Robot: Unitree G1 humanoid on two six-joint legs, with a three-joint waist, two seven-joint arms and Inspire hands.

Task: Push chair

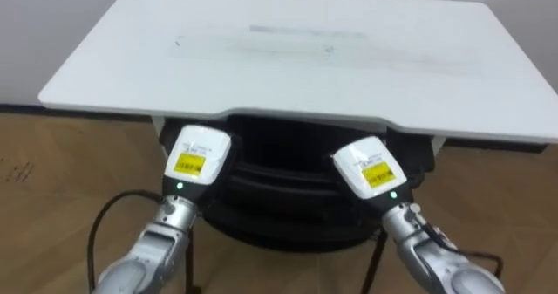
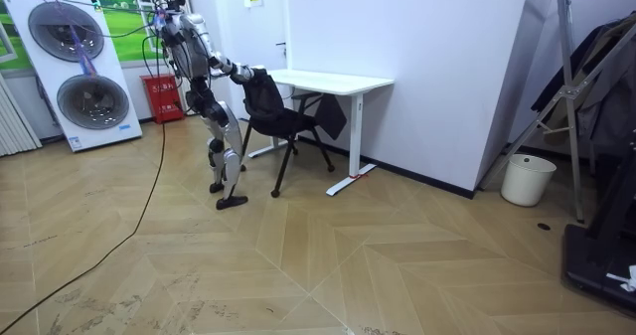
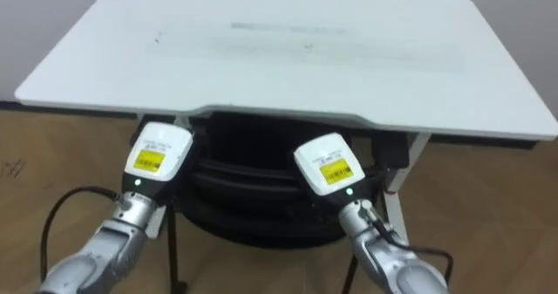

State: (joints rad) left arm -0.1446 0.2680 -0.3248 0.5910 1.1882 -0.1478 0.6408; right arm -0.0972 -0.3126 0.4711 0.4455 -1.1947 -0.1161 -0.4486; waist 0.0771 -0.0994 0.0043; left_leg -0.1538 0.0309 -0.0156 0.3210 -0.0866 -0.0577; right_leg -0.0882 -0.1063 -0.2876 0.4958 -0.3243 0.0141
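Observation:
A black chair (image 1: 288, 202) stands tucked partly under a white desk (image 1: 288, 50), its seat and back dark below the desk's front edge. My left hand (image 1: 196, 159) and right hand (image 1: 370, 167) rest side by side against the top of the chair's back, left and right of its middle. Their white backs face me and the fingers are hidden over the chair back. In the room view I stand behind the chair (image 2: 283, 121), leaning forward with both arms stretched out to its back, the desk (image 2: 328, 80) against the white wall beyond it.
Wooden floor lies around the chair. Two stacked washing machines (image 2: 84, 72) and a red box (image 2: 164, 96) stand at the room view's left. A white bin (image 2: 525, 179) and a metal rack (image 2: 586, 96) stand at the room view's right.

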